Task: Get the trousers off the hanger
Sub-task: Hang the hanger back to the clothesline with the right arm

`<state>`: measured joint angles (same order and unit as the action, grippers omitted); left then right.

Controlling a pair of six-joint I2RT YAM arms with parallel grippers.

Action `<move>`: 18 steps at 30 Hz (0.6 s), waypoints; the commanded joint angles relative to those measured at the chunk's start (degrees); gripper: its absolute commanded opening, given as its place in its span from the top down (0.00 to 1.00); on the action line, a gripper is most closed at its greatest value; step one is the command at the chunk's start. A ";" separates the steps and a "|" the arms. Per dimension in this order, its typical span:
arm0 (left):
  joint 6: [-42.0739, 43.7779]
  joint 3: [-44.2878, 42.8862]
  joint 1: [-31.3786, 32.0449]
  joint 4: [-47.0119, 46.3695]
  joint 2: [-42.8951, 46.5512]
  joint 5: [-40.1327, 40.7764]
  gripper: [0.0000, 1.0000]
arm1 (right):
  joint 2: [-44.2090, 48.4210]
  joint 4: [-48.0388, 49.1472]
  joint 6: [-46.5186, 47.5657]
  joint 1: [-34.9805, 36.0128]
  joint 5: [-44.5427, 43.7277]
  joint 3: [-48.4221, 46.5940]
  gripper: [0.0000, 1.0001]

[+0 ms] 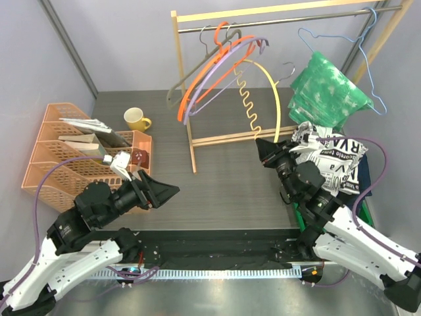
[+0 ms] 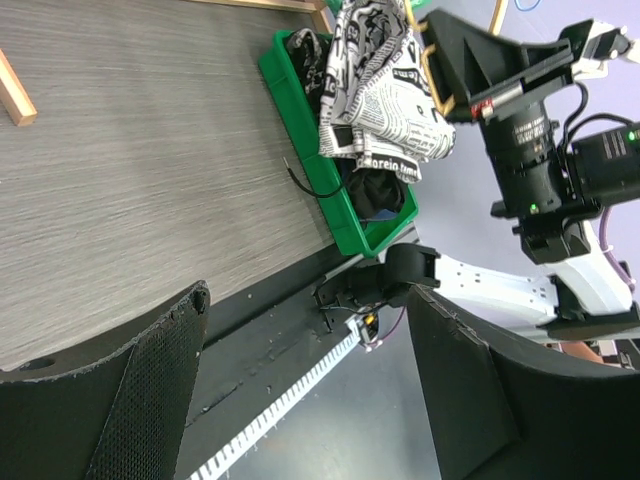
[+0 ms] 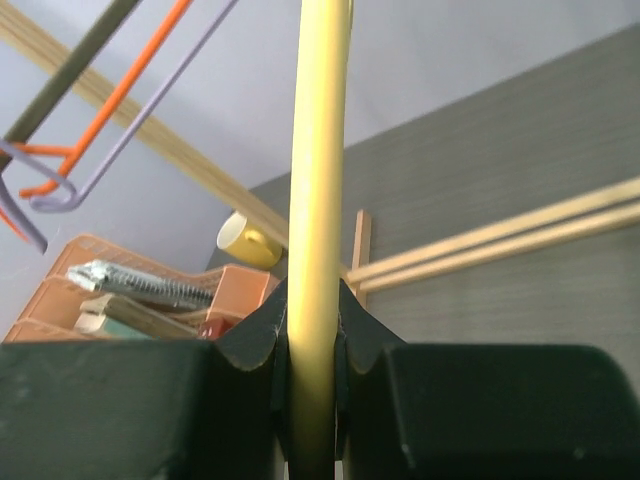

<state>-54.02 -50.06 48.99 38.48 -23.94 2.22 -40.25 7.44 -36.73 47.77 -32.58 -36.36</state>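
Observation:
Green-and-white mottled trousers (image 1: 327,91) hang on a blue wire hanger (image 1: 361,45) at the right end of the rack's rail. White newspaper-print trousers (image 1: 330,155) lie on top of a green bin (image 2: 298,118), with a black garment (image 2: 375,190) under them; they also show in the left wrist view (image 2: 380,90). My right gripper (image 1: 271,149) is shut on the lower end of a bare yellow hanger (image 1: 273,89), whose bar fills the right wrist view (image 3: 318,180). My left gripper (image 1: 168,191) is open and empty, high over the table beside the orange baskets.
The wooden rack (image 1: 188,112) stands mid-table with bare orange (image 1: 209,74), purple and grey hangers on its rail. A yellow mug (image 1: 136,119) and orange baskets (image 1: 64,159) with books are at the left. The right arm (image 2: 540,130) reaches over the bin.

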 commanded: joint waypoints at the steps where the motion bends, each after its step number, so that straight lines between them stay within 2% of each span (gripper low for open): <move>1: -0.47 -1.70 -0.04 1.16 -0.49 0.68 0.20 | -0.79 17.58 5.79 -9.52 14.60 2.16 0.99; 3: -0.47 -2.23 -0.04 1.94 -0.93 0.86 0.20 | -1.41 19.10 6.40 -13.38 17.62 2.35 0.99; 7: -0.39 -2.85 0.05 2.39 -1.28 1.65 0.20 | -1.59 15.87 11.49 -15.16 18.43 -0.54 0.99; 12: -0.91 -2.67 0.05 1.60 -2.59 1.56 0.20 | -2.73 6.37 18.70 -16.04 11.14 -7.05 0.99; 18: -1.35 -1.97 0.05 -1.30 -5.05 -0.28 0.20 | -4.22 0.56 19.15 -18.06 6.92 -10.31 0.99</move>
<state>-55.16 -50.85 48.99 40.69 -27.11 3.18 -44.03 8.38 -20.53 31.22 -21.39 -42.09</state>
